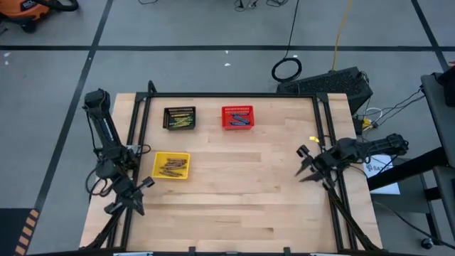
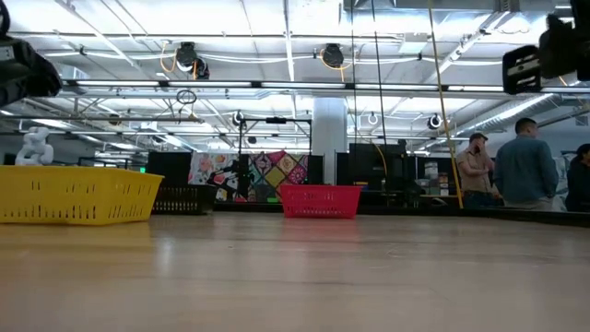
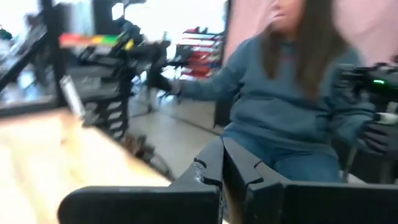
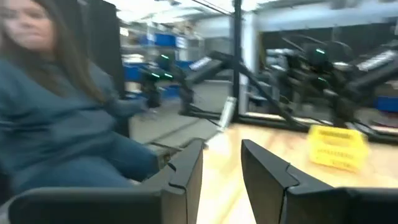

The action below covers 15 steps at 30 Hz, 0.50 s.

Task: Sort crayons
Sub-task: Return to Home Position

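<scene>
Three baskets are holding the crayons (image 1: 171, 166): black basket (image 1: 179, 109), red basket (image 1: 237, 108), yellow basket (image 1: 171, 153). I'm aiming to park both arms at the table (image 1: 242, 192) edges, well clear of those rims; left gripper (image 3: 221, 163) is sitting pressed together, empty, right gripper (image 4: 221, 155) spread.

Grey floor (image 1: 213, 25) crossed by dark tape lines (image 1: 178, 48) surrounds the wooden tabletop (image 1: 249, 195). Beyond the right hand (image 1: 306, 163), off the tabletop's far edge, a black cable coil (image 1: 287, 70) lies on the floor. Farther off: bright ceiling strip lights (image 2: 230, 18), a patchwork panel (image 2: 272, 171), two standing people (image 2: 525, 166). Ahead of the left hand (image 3: 222, 152) sits a person (image 3: 292, 93) in a blue top.
</scene>
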Each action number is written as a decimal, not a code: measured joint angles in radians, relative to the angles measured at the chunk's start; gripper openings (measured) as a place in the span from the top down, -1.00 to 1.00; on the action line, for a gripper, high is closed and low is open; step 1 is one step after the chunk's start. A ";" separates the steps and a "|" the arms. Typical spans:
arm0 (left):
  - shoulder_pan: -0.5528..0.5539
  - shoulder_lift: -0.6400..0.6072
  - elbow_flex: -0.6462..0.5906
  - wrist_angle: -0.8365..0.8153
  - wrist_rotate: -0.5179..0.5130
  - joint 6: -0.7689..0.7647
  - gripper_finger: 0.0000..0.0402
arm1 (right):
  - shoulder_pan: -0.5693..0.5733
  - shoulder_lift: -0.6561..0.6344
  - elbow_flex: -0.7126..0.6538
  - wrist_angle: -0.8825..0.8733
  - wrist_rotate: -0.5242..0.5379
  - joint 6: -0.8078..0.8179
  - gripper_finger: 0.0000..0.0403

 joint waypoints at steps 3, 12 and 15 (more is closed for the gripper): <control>0.000 -0.067 0.000 -0.003 0.093 0.066 1.00 | -0.001 -0.001 -0.001 -0.041 0.047 -0.018 0.51; 0.001 -0.314 0.000 -0.110 0.184 0.102 1.00 | 0.000 -0.001 -0.002 -0.117 0.107 -0.016 0.51; 0.001 -0.397 0.000 -0.169 0.182 0.102 1.00 | 0.000 -0.001 -0.002 -0.140 0.193 -0.012 0.51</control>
